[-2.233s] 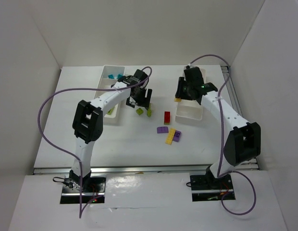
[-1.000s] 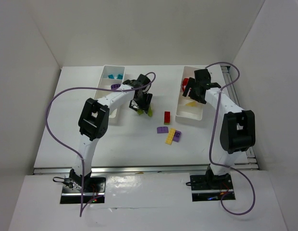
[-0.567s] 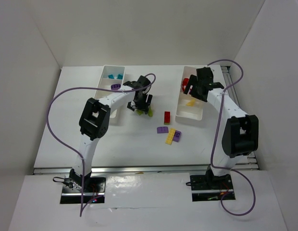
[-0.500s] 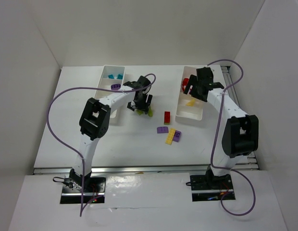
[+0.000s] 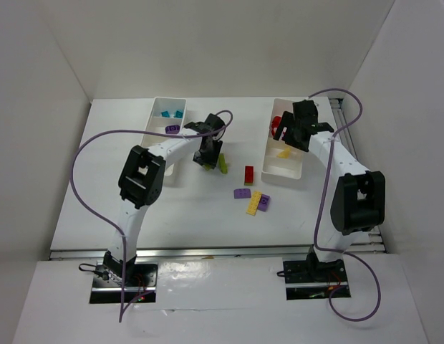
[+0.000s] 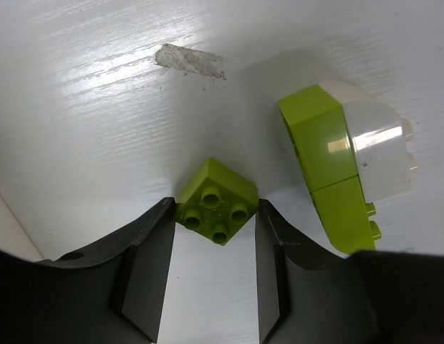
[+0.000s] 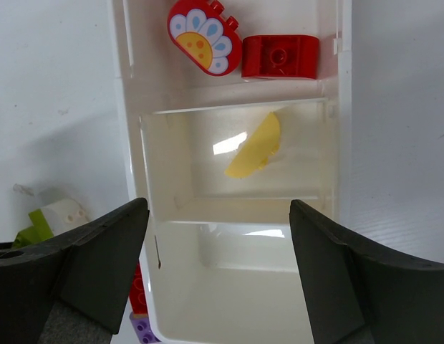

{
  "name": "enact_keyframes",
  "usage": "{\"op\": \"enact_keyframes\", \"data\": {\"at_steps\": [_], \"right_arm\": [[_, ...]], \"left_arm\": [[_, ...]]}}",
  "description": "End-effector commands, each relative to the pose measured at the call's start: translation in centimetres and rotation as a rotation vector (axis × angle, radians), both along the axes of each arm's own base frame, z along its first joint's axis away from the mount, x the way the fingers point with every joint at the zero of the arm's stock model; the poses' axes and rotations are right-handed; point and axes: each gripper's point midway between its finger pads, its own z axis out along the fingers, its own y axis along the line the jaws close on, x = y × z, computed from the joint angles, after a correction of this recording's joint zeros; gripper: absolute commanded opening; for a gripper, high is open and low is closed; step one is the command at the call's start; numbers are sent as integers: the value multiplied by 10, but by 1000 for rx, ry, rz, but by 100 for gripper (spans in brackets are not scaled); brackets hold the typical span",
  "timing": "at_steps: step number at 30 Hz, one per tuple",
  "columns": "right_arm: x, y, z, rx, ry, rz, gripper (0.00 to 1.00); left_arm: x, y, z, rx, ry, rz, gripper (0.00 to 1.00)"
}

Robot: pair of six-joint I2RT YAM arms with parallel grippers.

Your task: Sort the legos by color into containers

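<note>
In the left wrist view, my left gripper (image 6: 215, 215) is shut on a small lime green brick (image 6: 216, 203), both fingertips touching its corners on the table. A larger lime green and white piece (image 6: 336, 165) lies just to its right. From above, the left gripper (image 5: 208, 159) is right of the left tray (image 5: 159, 166), which holds teal legos (image 5: 172, 113) and a purple one (image 5: 172, 128). My right gripper (image 7: 218, 215) hangs open and empty over the right tray (image 7: 129, 143), which holds a yellow piece (image 7: 254, 147) and red pieces (image 7: 279, 56).
A red brick (image 5: 248, 175), a purple piece (image 5: 242, 193), a yellow brick (image 5: 255, 202) and another purple brick (image 5: 264, 203) lie on the table between the arms. The near compartment of the right tray (image 5: 283, 168) has nothing in it. White walls enclose the table.
The left gripper's jaws have closed in onto the small lime green brick. The right gripper has moved across and down over its tray and opened.
</note>
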Motion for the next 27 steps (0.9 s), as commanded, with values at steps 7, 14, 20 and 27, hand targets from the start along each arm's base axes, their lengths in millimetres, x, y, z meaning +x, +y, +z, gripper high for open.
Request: {"op": "enact_keyframes", "data": {"at_steps": [7, 14, 20, 27], "right_arm": [[3, -3, 31, 6, -88, -2, 87], [2, -2, 35, 13, -96, 4, 87], [1, 6, 33, 45, -94, 37, 87], [-2, 26, 33, 33, -93, 120, 87]], "left_arm": [[8, 28, 102, -25, -139, 101, 38], [-4, 94, 129, -73, -154, 312, 38], [-11, 148, 109, -93, -123, 501, 40], [-1, 137, 123, -116, -180, 449, 100]]}}
